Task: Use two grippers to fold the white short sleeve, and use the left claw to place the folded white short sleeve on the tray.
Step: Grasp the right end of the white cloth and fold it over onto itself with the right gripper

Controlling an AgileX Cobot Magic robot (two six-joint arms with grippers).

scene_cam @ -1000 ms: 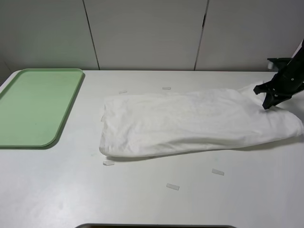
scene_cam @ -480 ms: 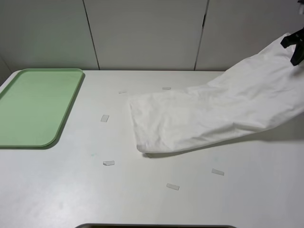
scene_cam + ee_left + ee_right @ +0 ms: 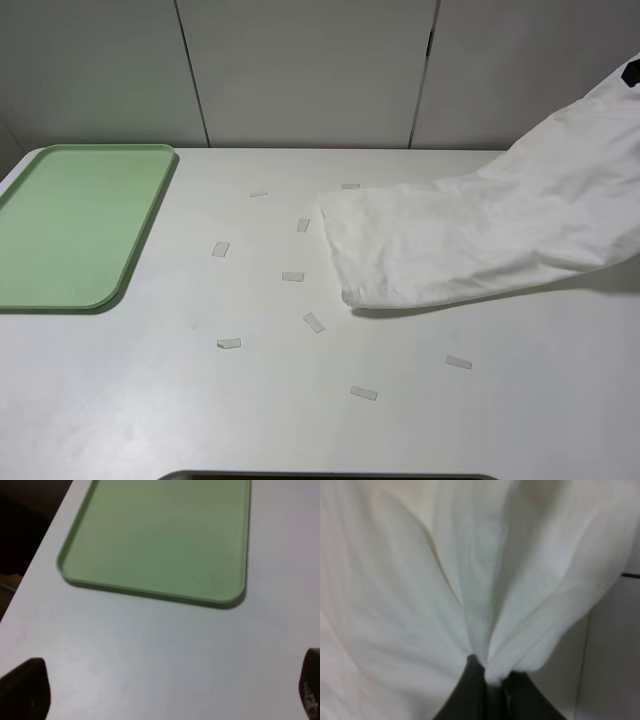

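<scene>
The white short sleeve (image 3: 470, 240) hangs from the upper right of the exterior high view and trails down onto the table, its low end near the middle. My right gripper (image 3: 632, 72) shows only as a dark tip at the right edge, shut on the shirt's raised end. In the right wrist view the dark fingers (image 3: 480, 695) pinch bunched white cloth (image 3: 445, 580). The green tray (image 3: 75, 225) lies at the far left. In the left wrist view the tray (image 3: 165, 540) lies ahead and my left gripper (image 3: 165, 695) is open and empty, fingertips (image 3: 25, 685) wide apart over bare table.
Several small clear tape-like strips (image 3: 292, 276) lie scattered on the white table (image 3: 150, 400) around its middle and front. A dark object's edge (image 3: 330, 476) shows at the bottom of the exterior high view. Grey wall panels stand behind the table.
My right gripper has lifted the shirt's end up and off to the right. The shirt has slid rightward across the table, uncovering more strips. The left arm stays out of the exterior view.
</scene>
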